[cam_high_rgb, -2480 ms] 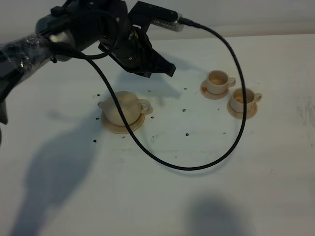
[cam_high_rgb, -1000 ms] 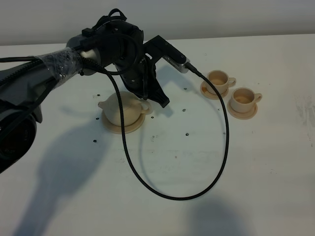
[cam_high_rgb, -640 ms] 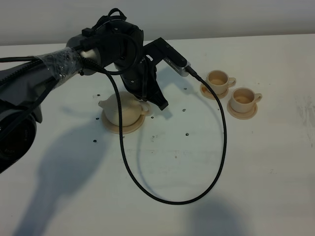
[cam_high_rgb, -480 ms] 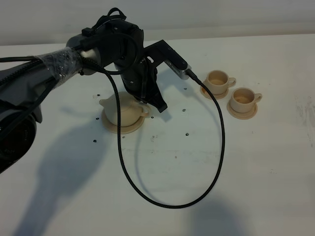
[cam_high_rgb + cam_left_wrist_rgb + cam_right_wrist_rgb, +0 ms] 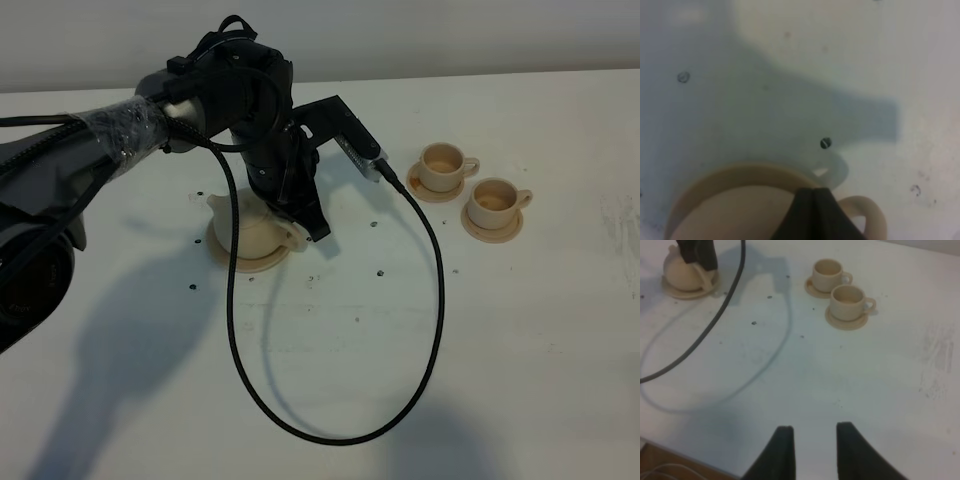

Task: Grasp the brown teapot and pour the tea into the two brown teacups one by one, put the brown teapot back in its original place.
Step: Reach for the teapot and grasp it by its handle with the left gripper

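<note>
The brown teapot sits on its wide saucer, the original place, left of the table's middle. My left gripper is down at the teapot's handle side. In the left wrist view its fingers are pressed together over the pot's body, beside the loop handle, with nothing seen between them. The two brown teacups stand on small saucers at the right, tea-coloured inside. My right gripper is open and empty above the table's near part, far from the cups.
A black cable loops from the left wrist over the table's middle and front; it also shows in the right wrist view. Small dark screw holes dot the white table. The left arm reaches in from the left.
My left gripper has come down from above and behind the teapot to its handle side. The cable loop has swung lower and to the left. The cups have not moved.
</note>
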`<state>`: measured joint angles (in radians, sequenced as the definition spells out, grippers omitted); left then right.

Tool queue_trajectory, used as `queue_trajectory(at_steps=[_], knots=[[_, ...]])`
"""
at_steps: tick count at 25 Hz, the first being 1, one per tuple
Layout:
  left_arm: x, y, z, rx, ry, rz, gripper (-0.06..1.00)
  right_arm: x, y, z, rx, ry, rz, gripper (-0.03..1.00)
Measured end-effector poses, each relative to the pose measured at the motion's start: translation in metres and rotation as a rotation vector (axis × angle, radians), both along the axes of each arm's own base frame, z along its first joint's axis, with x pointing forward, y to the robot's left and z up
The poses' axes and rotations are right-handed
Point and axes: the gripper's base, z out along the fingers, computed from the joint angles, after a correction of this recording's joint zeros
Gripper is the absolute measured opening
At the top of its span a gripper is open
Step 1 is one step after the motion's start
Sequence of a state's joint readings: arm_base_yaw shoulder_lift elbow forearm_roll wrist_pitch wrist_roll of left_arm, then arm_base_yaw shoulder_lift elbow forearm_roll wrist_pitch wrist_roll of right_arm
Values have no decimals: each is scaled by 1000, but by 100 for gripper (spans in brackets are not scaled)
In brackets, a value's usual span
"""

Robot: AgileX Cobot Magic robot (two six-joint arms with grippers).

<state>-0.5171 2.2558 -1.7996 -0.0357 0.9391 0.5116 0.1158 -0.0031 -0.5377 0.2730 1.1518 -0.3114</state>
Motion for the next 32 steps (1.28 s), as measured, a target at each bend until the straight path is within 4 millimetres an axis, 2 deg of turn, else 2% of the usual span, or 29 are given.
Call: queue_trajectory(at_steps=[10, 18, 32], knots=[[2, -3, 1, -28, -26, -10, -5, 0, 0, 0, 0, 0, 0, 22], [-7, -22, 1, -65, -32, -78, -5, 0, 0, 0, 0, 0, 0, 22], [-16, -20, 0, -24, 49, -89, -5, 0, 0, 0, 0, 0, 0, 22]])
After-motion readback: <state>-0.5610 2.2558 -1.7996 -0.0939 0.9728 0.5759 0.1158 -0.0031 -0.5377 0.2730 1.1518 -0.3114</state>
